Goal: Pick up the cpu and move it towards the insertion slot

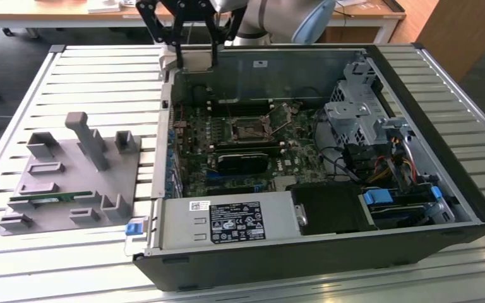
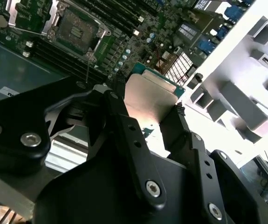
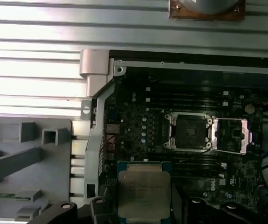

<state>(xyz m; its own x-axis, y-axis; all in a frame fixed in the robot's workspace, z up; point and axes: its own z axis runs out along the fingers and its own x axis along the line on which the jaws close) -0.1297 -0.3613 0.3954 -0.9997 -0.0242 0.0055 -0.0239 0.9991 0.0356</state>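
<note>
**CPU held above case, socket open**

Gripper [image 1: 194, 55] is clenched on the cpu [image 3: 144, 194], black fingers [image 2: 124, 122] pinching its two opposite edges; silver top faces the first wrist camera. In the exterior view it hangs over the far edge of the open computer case [image 1: 411, 208]. Insertion slot [image 3: 188, 131] sits on the motherboard, its metal frame flipped open beside it, well apart from the chip. Grey fixture tray [image 1: 65, 180] lies at the exterior view's left.
</note>
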